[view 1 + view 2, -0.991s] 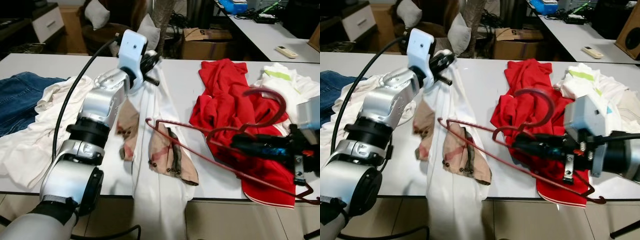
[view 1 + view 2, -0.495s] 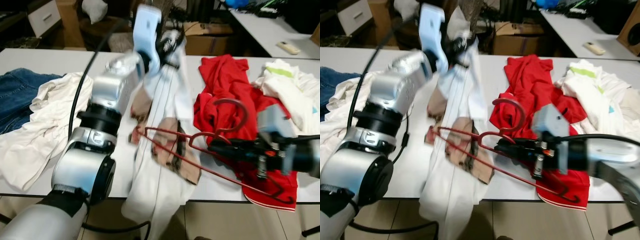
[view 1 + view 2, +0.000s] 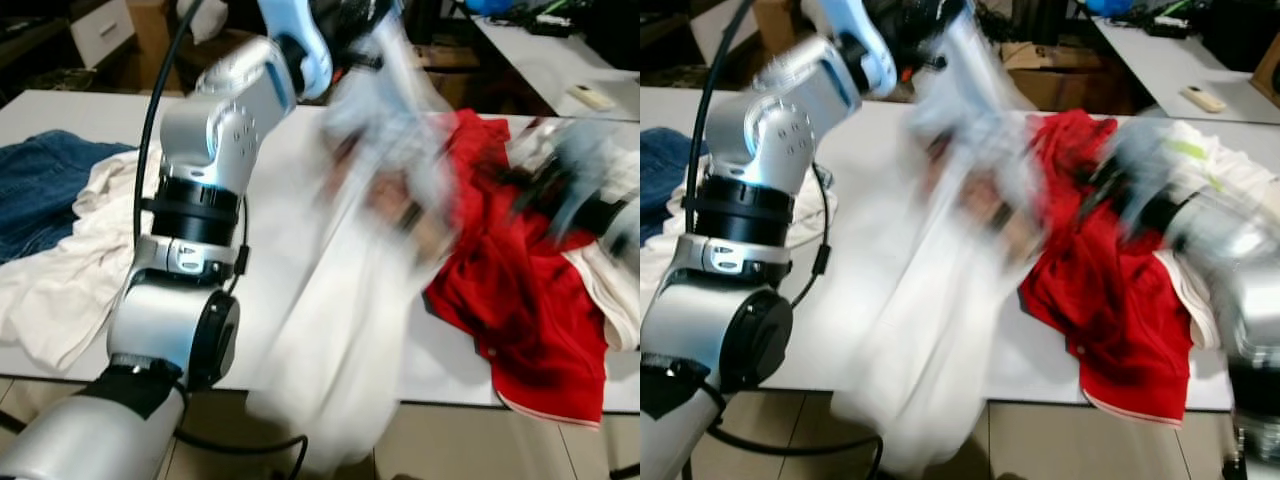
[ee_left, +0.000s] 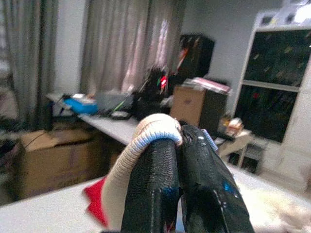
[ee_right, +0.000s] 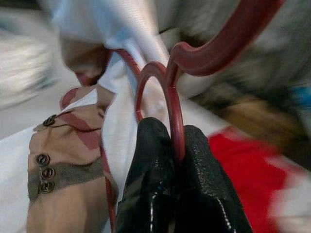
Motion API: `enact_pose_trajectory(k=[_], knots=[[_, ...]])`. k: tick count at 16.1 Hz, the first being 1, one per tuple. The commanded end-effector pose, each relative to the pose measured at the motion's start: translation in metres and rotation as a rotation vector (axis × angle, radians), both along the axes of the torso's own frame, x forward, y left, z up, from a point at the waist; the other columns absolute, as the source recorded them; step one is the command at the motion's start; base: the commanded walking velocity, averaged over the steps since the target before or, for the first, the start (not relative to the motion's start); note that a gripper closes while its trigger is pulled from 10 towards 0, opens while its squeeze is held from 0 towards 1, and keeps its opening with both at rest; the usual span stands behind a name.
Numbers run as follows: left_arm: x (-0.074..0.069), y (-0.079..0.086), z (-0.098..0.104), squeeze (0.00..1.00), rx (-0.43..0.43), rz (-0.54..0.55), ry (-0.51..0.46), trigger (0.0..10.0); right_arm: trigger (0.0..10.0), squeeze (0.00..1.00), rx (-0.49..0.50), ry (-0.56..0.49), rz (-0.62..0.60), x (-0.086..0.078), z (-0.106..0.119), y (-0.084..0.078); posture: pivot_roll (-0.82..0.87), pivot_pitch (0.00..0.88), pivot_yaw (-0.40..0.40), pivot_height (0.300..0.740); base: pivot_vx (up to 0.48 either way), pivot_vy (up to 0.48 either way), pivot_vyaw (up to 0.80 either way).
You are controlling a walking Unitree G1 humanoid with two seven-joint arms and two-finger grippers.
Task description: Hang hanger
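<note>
In the head views, blurred by motion, the left arm lifts one white garment [image 3: 350,300] above the table [image 3: 70,110]; it hangs long and limp, so it looks light and floppy. One red garment [image 3: 520,300] and one pair of jeans [image 3: 40,190] lie on the table. In the left wrist view, the left gripper [image 4: 177,145] pinches the garment's ribbed edge. In the right wrist view, the right gripper [image 5: 177,141] clamps one thin, stiff-looking dark red hanger [image 5: 170,82] just under its hook, a sound place to grip it, against the white cloth.
</note>
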State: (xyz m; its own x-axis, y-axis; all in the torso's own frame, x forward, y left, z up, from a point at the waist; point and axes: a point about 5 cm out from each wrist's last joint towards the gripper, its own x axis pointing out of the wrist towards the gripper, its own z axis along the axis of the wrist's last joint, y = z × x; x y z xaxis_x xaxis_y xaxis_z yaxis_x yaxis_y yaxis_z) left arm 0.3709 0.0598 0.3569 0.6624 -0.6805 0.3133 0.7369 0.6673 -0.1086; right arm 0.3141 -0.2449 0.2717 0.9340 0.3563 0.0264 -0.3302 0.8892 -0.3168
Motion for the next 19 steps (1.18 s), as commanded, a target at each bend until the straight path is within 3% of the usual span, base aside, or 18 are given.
enact_pose_trajectory(k=[1, 2, 3, 4, 6, 8, 10, 11, 12, 13, 15, 17, 19], knots=[[-0.008, -0.003, 0.017, 0.0, -0.026, -0.033, -0.051, 10.0, 10.0, 0.0, 0.052, -0.238, -0.189, 0.001, 0.048, -0.037, -0.16, 0.0, 0.011, 0.74, 0.0, 0.0, 0.0], [-0.008, -0.003, 0.017, 0.0, -0.026, -0.033, -0.051, 10.0, 10.0, 0.0, 0.052, -0.238, -0.189, 0.001, 0.048, -0.037, -0.16, 0.0, 0.011, 0.74, 0.0, 0.0, 0.0], [-0.01, -0.002, 0.02, 0.0, -0.039, -0.039, -0.06, 10.0, 10.0, 0.0, 0.071, -0.353, -0.204, -0.001, 0.076, -0.048, -0.16, 0.0, 0.009, 0.74, 0.0, 0.0, 0.0], [-0.012, 0.0, 0.021, 0.0, -0.048, -0.037, -0.068, 10.0, 10.0, 0.0, 0.047, -0.386, -0.179, -0.001, 0.085, -0.05, -0.16, 0.0, 0.009, 0.74, 0.0, 0.0, 0.0], [-0.012, 0.001, 0.021, 0.0, -0.051, -0.034, -0.069, 10.0, 10.0, 0.0, 0.021, -0.369, -0.142, 0.001, 0.084, -0.048, -0.16, 0.0, 0.01, 0.74, 0.0, 0.0, 0.0], [-0.01, -0.005, -0.003, 0.0, 0.0, 0.017, -0.006, 10.0, 10.0, 0.0, -0.096, -0.145, 0.086, 0.002, 0.029, -0.025, -0.16, 0.0, 0.013, 0.74, 0.0, 0.0, 0.0], [-0.008, -0.017, -0.043, 0.0, 0.086, 0.033, 0.09, 10.0, 10.0, 0.0, -0.169, 0.01, 0.209, -0.01, -0.011, -0.014, -0.16, 0.0, 0.013, 0.74, 0.0, 0.0, 0.0], [-0.008, -0.02, -0.051, 0.0, 0.098, 0.033, 0.113, 10.0, 10.0, 0.0, -0.178, 0.03, 0.225, -0.012, -0.017, -0.013, -0.16, 0.0, 0.013, 0.74, 0.0, 0.0, 0.0], [-0.01, -0.029, -0.089, 0.0, 0.178, 0.049, 0.196, 10.0, 10.0, 0.0, -0.23, 0.14, 0.278, -0.026, -0.042, -0.013, -0.15, 0.0, 0.015, 0.74, 0.0, 0.0, 0.0], [-0.012, -0.034, -0.115, 0.0, 0.255, 0.071, 0.234, 10.0, 10.0, 0.0, -0.249, 0.219, 0.309, -0.037, -0.057, -0.014, -0.16, 0.0, 0.018, 0.74, 0.0, 0.0, 0.0], [-0.011, -0.035, -0.131, 0.0, 0.334, 0.105, 0.234, 10.0, 10.0, 0.0, -0.28, 0.3, 0.345, -0.054, -0.066, -0.019, -0.16, 0.0, 0.03, 0.74, 0.0, 0.0, 0.0], [-0.003, -0.03, -0.131, 0.0, 0.323, 0.156, 0.237, 10.0, 10.0, 0.0, -0.304, 0.36, 0.403, -0.067, -0.065, -0.022, -0.16, 0.0, 0.03, 0.74, 0.0, 0.0, 0.0], [0.012, -0.017, -0.14, 0.0, 0.321, 0.299, 0.251, 10.0, 10.0, 0.0, -0.325, 0.409, 0.469, -0.081, -0.057, -0.022, -0.16, 0.0, 0.033, 0.74, 0.0, 0.0, 0.0]])
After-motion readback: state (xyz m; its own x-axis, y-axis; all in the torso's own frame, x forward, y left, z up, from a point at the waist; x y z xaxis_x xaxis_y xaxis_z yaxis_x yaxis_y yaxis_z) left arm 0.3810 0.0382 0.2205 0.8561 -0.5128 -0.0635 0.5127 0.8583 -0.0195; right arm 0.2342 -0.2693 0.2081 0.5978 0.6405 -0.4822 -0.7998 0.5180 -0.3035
